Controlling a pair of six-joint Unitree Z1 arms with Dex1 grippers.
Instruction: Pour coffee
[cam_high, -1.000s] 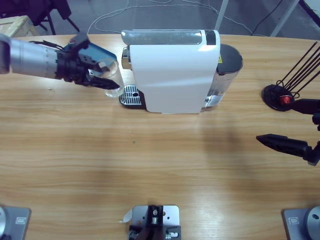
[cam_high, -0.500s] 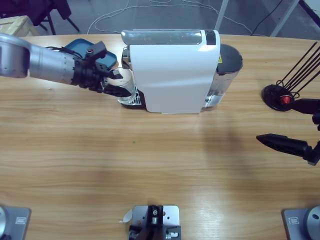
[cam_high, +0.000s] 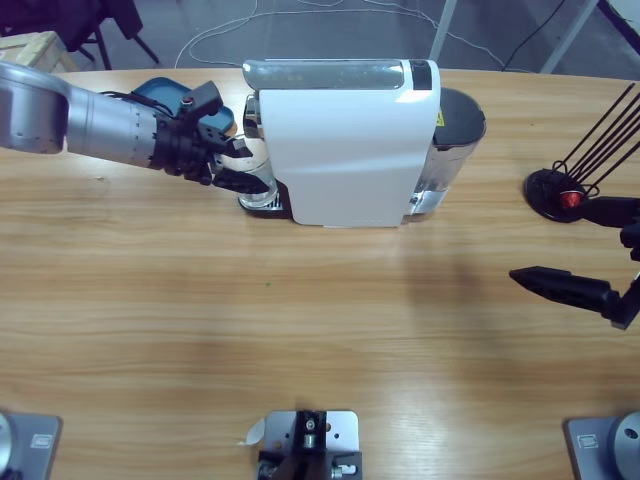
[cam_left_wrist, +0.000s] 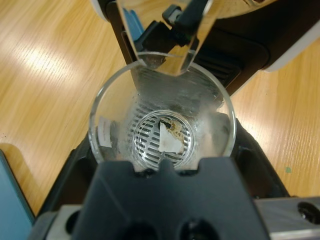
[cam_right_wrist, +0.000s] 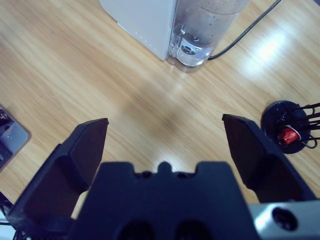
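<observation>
While the left tool (cam_high: 232, 166) keeps a firm hold on a clear glass cup (cam_left_wrist: 161, 121), the cup sits on the slotted drip tray (cam_high: 262, 198) at the left end of the white coffee machine (cam_high: 345, 145), directly under the machine's overhanging spout (cam_left_wrist: 167, 32); in the left wrist view the round grille of the tray shows through the cup's base, along with a pale scrap at its centre that I cannot identify. The machine stands near the far edge of the surface (cam_high: 300, 330), its clear water tank (cam_high: 450, 150) at its right end with a cable trailing from it; a blue object (cam_high: 160, 93) lies behind the left arm, close to the far edge, partly hidden by the arm. The right tool (cam_high: 560, 288) hangs near the right edge with its jaws spread wide and nothing between them, well apart from the machine; beside it, nearer the far right corner, stands a black round base with a red coffee capsule and thin black rods rising from it.
</observation>
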